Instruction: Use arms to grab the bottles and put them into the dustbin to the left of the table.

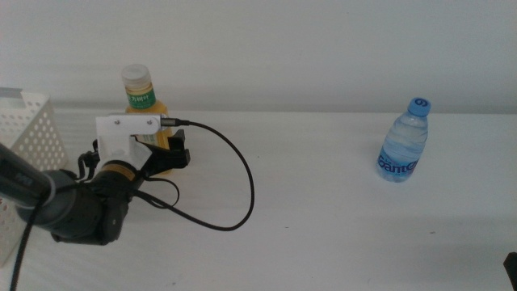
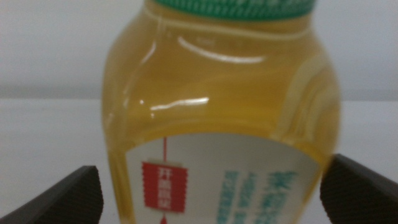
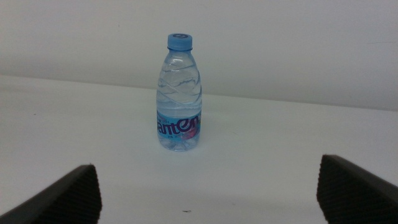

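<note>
Standing upright near the far edge of the table [image 1: 323,202], the yellow juice bottle [image 1: 145,101] has the left gripper [image 1: 170,153] around its lower body. In the left wrist view the bottle [image 2: 221,118] fills the space between the two dark jaws, which sit wide apart at either side of it; whether they press on the bottle cannot be told. Its white cap and green neck label rise above the white camera mount on the left arm [image 1: 81,202]. A thin black cable [image 1: 234,178] loops from the mount out over the tabletop toward the open middle.

On the outer side of the left arm stands the dustbin [image 1: 36,129], its perforated white wall close by the arm and well apart from the bottle.

The water bottle [image 1: 402,141] stands upright far across the table from the left gripper, with bare white surface on all sides of it. The right gripper [image 3: 205,193] waits raised and well short of it, jaws spread wide, the water bottle [image 3: 179,93] centred ahead between them with clear tabletop in the gap.
</note>
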{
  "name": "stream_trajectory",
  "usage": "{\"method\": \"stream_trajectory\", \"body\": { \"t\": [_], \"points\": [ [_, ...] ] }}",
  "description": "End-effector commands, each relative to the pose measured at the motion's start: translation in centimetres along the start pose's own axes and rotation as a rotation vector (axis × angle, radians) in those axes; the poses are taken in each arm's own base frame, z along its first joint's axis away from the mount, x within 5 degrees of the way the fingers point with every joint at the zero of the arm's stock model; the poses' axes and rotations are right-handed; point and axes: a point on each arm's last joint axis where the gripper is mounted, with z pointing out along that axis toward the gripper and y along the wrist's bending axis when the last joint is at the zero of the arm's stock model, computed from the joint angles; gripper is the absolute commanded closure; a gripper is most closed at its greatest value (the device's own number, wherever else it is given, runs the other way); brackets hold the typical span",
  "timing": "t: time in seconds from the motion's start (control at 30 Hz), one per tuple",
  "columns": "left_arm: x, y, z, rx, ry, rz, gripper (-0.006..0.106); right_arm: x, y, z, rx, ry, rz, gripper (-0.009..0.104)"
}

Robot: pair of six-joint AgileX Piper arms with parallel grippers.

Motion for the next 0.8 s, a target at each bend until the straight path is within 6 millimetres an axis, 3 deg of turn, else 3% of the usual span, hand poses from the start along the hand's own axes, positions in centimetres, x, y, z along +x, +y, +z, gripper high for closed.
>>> {"method": "stream_trajectory", "body": {
  "t": [0.0,0.33,0.77],
  "points": [
    [0.1,-0.1,0.7,-0.010,-0.020,-0.011,0.007,1.1,0.1,0.1,0.008,-0.006,-0.007,0.002],
    [0.8,-0.1,2.4,-0.024,-0.020,-0.020,0.007,1.1,0.1,0.1,0.008,-0.006,-0.007,0.002],
    [0.5,0.2,2.4,-0.059,-0.061,0.077,0.007,1.1,0.1,0.1,0.008,-0.006,-0.007,0.002]
  ]
}}
